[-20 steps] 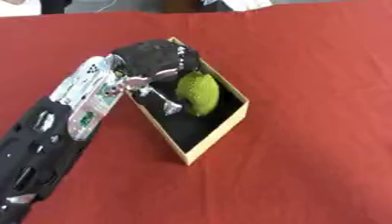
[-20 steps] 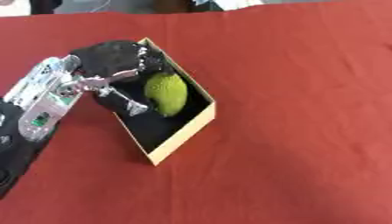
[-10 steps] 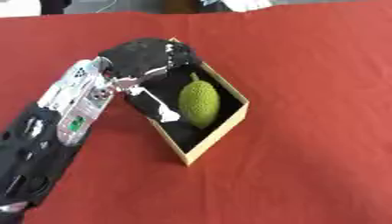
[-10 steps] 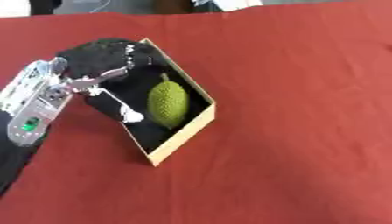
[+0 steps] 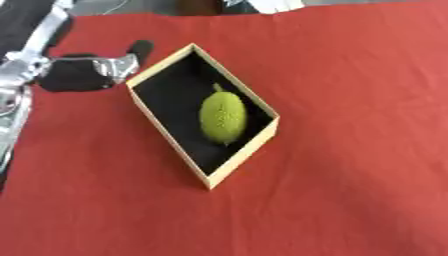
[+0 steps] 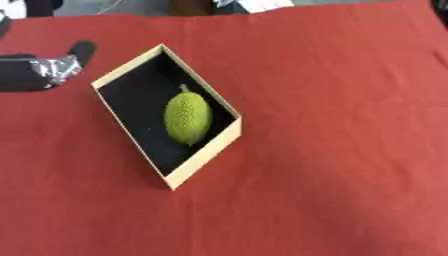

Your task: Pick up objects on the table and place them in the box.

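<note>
Your left hand (image 5: 83,74) sits just left of the box (image 5: 243,160), over the red cloth (image 5: 350,75), holding nothing; whether its fingers are curled or straight you cannot tell from here (only a dark mass, a silver joint and one raised black digit show). The box is a shallow rectangle with pale wooden walls and a black lining, lying askew. Inside it lies the green fruit (image 5: 222,116), oval, bumpy-skinned, with a short stem at its far end.

Both head eyes look steeply down, sharing the box (image 5: 248,150) mid-table.
</note>
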`<move>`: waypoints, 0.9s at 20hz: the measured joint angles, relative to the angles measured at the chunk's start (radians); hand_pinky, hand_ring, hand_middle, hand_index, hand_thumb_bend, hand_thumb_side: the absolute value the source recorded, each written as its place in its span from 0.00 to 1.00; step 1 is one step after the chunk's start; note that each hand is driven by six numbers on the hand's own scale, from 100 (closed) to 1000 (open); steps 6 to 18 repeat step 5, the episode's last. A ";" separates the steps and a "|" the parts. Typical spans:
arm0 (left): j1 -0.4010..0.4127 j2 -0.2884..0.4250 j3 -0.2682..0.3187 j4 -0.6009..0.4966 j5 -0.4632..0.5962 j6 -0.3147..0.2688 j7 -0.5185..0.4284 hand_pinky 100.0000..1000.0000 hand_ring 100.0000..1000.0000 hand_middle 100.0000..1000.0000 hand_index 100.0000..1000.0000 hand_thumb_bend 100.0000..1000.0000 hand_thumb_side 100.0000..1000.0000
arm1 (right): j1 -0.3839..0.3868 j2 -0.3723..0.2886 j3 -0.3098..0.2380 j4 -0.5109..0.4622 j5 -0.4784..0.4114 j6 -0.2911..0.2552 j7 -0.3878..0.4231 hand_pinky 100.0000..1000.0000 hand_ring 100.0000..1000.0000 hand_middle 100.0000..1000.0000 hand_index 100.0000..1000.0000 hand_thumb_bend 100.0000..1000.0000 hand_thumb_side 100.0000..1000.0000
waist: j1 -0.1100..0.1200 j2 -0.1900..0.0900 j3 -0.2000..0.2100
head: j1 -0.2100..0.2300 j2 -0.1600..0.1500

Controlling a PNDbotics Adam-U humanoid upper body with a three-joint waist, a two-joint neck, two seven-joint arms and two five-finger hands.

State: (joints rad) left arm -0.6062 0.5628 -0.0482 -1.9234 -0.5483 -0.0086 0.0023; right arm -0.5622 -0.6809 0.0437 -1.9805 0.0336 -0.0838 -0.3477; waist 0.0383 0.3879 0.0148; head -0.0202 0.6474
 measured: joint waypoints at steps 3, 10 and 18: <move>0.070 0.030 0.066 -0.044 0.164 0.023 0.136 0.73 0.68 0.67 0.83 0.34 0.71 | 0.003 -0.002 -0.007 0.000 0.004 -0.002 -0.010 0.77 0.77 0.68 0.81 0.01 0.57 | -0.006 0.000 0.007 | -0.012 -0.003; 0.105 0.040 0.104 -0.053 0.264 0.018 0.212 0.72 0.67 0.67 0.82 0.32 0.75 | 0.008 -0.002 -0.012 0.000 0.007 -0.004 -0.015 0.77 0.77 0.68 0.80 0.01 0.57 | -0.010 0.000 0.010 | -0.017 -0.007; 0.105 0.040 0.104 -0.053 0.264 0.018 0.212 0.72 0.67 0.67 0.82 0.32 0.75 | 0.008 -0.002 -0.012 0.000 0.007 -0.004 -0.015 0.77 0.77 0.68 0.80 0.01 0.57 | -0.010 0.000 0.010 | -0.017 -0.007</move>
